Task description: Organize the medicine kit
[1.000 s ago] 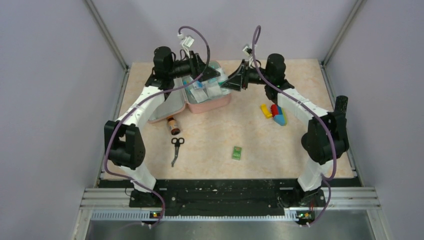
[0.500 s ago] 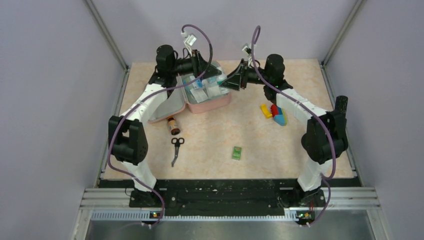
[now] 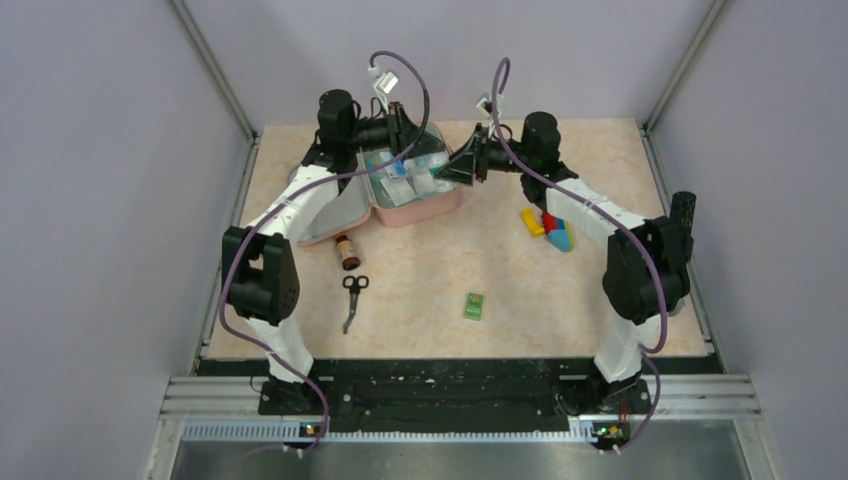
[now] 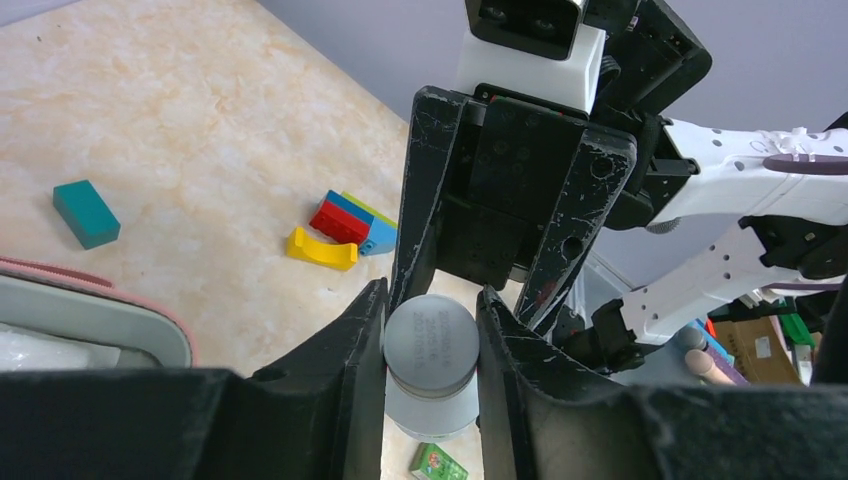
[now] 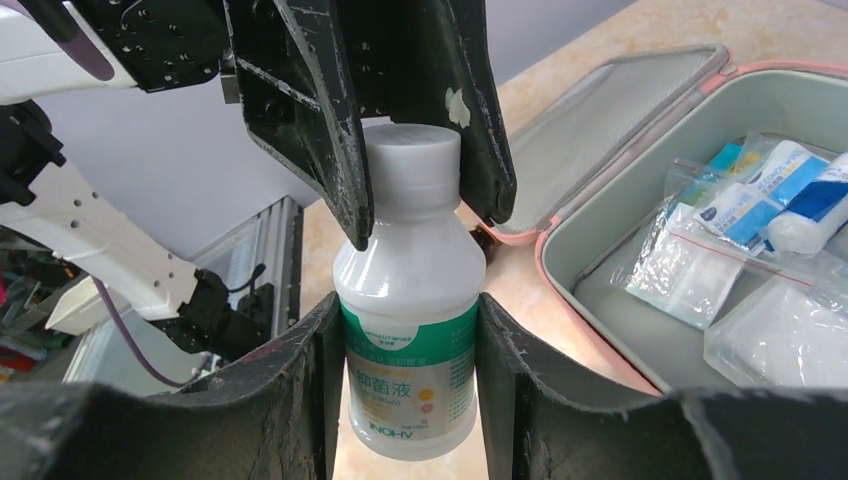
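Note:
The pink medicine kit lies open at the back of the table, its lid flat to the left and its grey-green lining showing. Just beside its open tray, my right gripper is shut on the body of a white bottle with a green label, held upright. My left gripper faces it from the other side, and both its fingers press on the bottle's white cap. In the top view the two grippers meet over the kit, and the bottle is partly seen between them.
Several sachets and tubes lie in the kit's tray. On the table are a small brown bottle, scissors, a green packet, stacked coloured blocks and a teal block.
The left gripper has moved right toward the right gripper and narrowed its jaws onto the bottle's cap. The right gripper has edged left, still holding the bottle.

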Robot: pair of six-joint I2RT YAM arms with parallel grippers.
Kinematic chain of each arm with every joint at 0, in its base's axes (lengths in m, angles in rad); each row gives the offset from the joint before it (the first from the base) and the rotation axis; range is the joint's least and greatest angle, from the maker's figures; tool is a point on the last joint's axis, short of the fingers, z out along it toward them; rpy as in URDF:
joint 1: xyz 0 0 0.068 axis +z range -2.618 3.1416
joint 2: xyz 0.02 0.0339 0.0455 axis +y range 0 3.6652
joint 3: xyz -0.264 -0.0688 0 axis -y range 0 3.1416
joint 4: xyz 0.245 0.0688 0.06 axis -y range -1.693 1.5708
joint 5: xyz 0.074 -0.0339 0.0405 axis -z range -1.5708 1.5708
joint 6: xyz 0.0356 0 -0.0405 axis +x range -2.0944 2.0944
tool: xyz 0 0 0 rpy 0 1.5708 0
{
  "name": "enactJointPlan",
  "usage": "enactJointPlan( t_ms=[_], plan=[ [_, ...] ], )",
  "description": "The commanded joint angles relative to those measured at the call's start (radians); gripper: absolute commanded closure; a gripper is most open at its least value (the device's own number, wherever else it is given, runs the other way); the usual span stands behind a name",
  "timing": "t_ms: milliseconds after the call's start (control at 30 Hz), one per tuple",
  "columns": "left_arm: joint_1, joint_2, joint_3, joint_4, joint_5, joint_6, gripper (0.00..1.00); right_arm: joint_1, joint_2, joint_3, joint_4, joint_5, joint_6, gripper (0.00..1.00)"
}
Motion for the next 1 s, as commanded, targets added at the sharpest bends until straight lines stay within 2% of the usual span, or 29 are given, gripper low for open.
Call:
enactJointPlan(
  t_ms=[0, 67, 167, 233, 333, 500, 567, 733, 967],
  plan=[
    [0.001, 0.003, 0.042, 0.009, -0.021, 0.046, 1.0, 0.018, -0.01, 0.036, 0.024, -0.016, -0.031, 0.59],
    [0.001, 0.002, 0.039, 0.009, -0.025, 0.045, 1.0, 0.018, -0.011, 0.029, 0.022, -0.01, -0.033, 0.52],
    [0.004, -0.001, 0.049, -0.022, -0.046, 0.072, 1.0, 0.017, -0.014, 0.026, 0.009, -0.019, -0.04, 0.02],
    [0.01, 0.002, 0.083, -0.113, -0.077, 0.154, 1.0, 0.007, -0.025, 0.026, -0.018, -0.027, -0.046, 0.01],
    [0.01, 0.027, 0.178, -0.363, -0.175, 0.386, 1.0, -0.034, -0.061, 0.012, -0.068, -0.027, -0.054, 0.01],
    [-0.007, 0.162, 0.46, -0.772, -0.402, 0.744, 1.0, -0.129, -0.156, -0.052, -0.221, -0.005, -0.154, 0.01],
    [-0.016, 0.218, 0.54, -0.879, -0.479, 0.852, 1.0, -0.165, -0.196, -0.084, -0.299, 0.025, -0.218, 0.01],
    [-0.047, 0.345, 0.648, -1.03, -0.659, 1.064, 1.0, -0.22, -0.293, -0.187, -0.379, 0.083, -0.282, 0.01],
    [-0.099, 0.452, 0.675, -1.065, -0.77, 1.148, 1.0, -0.224, -0.386, -0.263, -0.472, 0.117, -0.362, 0.01]
  ],
)
